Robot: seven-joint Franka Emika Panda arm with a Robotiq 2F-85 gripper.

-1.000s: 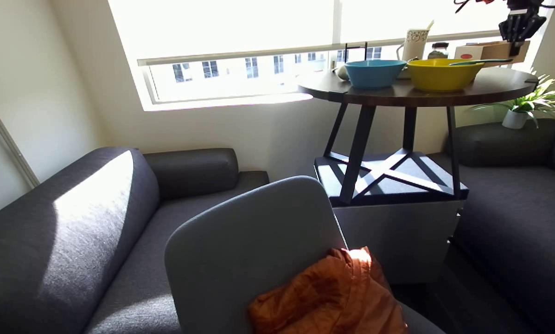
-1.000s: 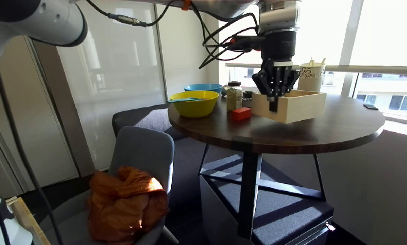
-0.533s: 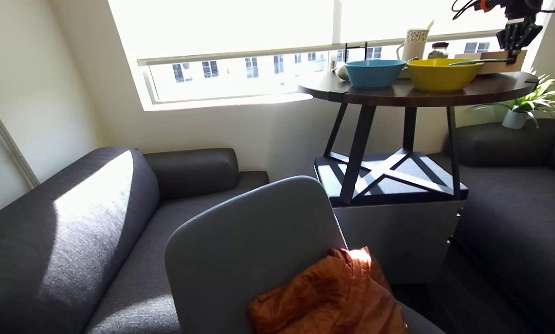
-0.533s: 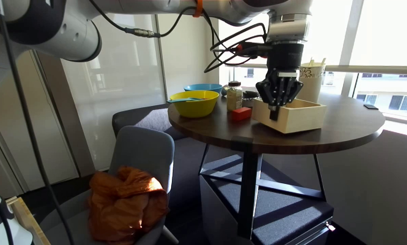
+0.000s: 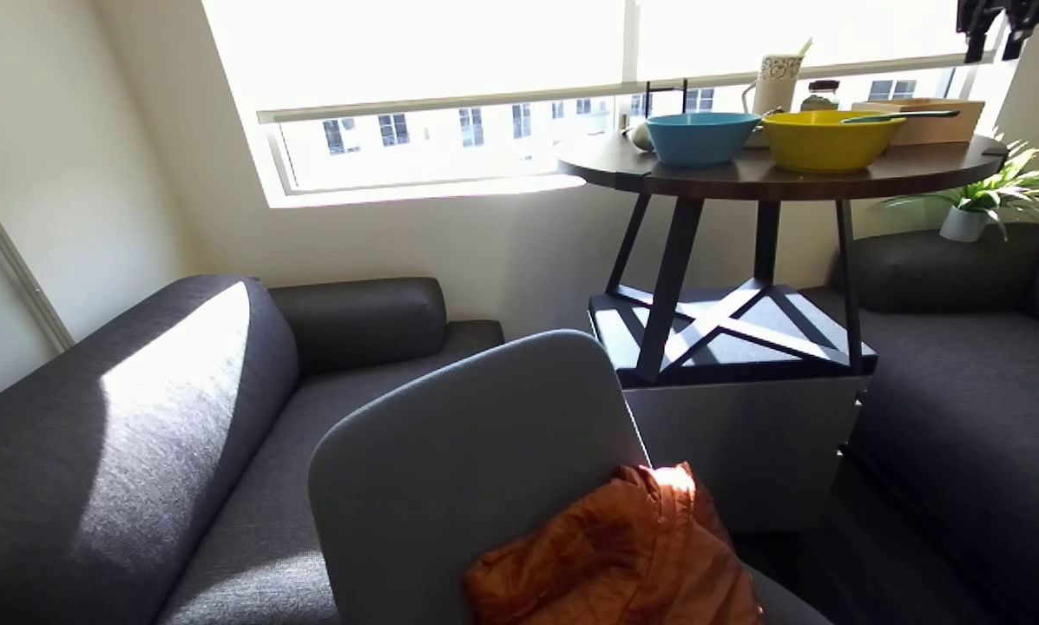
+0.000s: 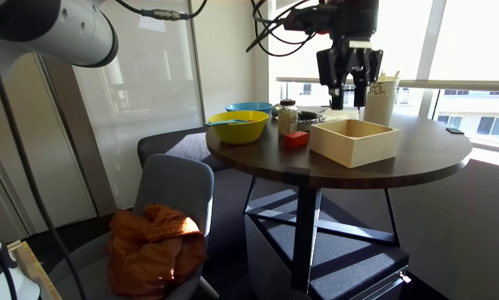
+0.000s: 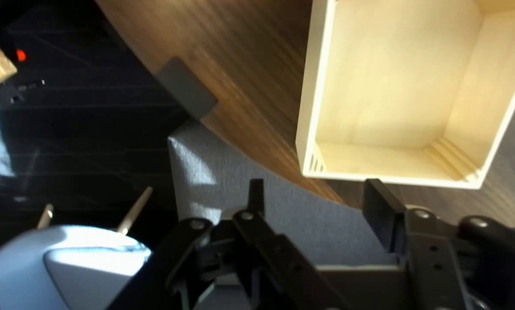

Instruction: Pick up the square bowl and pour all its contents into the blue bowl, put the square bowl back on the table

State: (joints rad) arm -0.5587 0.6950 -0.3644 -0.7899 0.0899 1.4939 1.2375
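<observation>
Gripper (image 6: 348, 101): jaws spread wide, fingers pointing down above the square bowl (image 6: 332, 146), tips apart from its rim. Square bowl sits upright on the table (image 6: 435, 148); wrist view shows bare wood bottom, one end cut off by the frame.

Around it: red block (image 6: 296, 139) just beside one corner, can't tell if touching. Jar (image 6: 287, 121) next to the block, patterned dish (image 6: 314, 121) behind, partly hidden. White cup (image 6: 380, 109) with utensils past the bowl. Blue bowl (image 5: 701, 146) on the table too, inside not visible; yellow bowl (image 5: 823, 149) sits between it and the square bowl in an exterior view. Teal utensil (image 6: 226, 122) pokes out over the yellow lip.

Edges: square bowl's near corner is close to the table rim, dark bracket (image 6: 297, 176) on the rim nearby. Yellow bowl near the rim as well.

Room: brown tabletop runs from square bowl to picture-right rim. Gray chair (image 6: 174, 173) with orange fabric (image 6: 155, 254) stands low, yellow-bowl side.
</observation>
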